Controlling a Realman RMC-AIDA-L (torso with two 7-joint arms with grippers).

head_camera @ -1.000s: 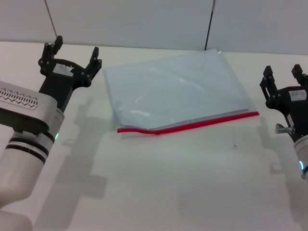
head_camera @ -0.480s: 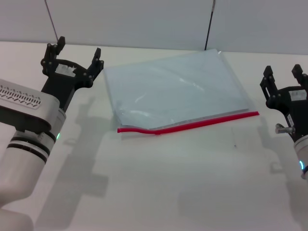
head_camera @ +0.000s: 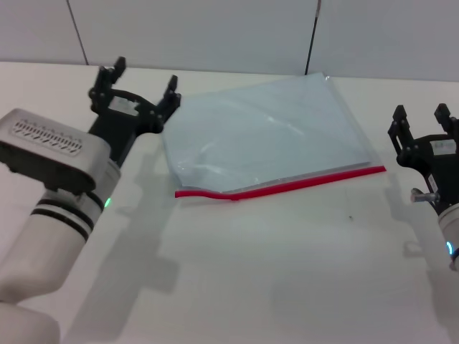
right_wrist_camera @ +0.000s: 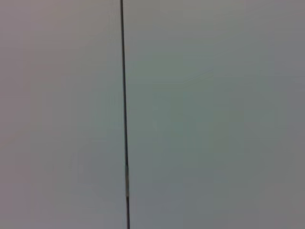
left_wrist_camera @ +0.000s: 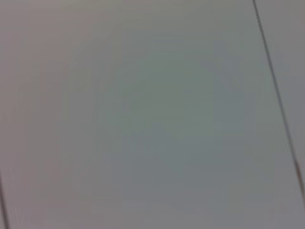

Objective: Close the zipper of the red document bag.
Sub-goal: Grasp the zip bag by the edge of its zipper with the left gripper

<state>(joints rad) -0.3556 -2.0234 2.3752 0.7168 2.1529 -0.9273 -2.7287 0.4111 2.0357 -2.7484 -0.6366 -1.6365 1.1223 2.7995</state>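
Note:
The red document bag [head_camera: 262, 132], a flat pale blue-grey translucent pouch, lies on the white table at the middle back in the head view. Its zipper [head_camera: 287, 186] is a thin red strip with a silvery band beside it, running along the near edge, kinked near its left end. My left gripper [head_camera: 142, 87] is open, held above the table just off the bag's far-left corner. My right gripper [head_camera: 422, 117] is open at the right, beyond the zipper's right end. Both wrist views show only grey wall.
The white table [head_camera: 287, 272] stretches wide in front of the bag. A grey panelled wall [head_camera: 215, 32] with dark seams stands behind the table.
My left arm has moved a little to the right, bringing its open gripper from just left of the bag to its far-left corner. The right arm and the bag have barely moved.

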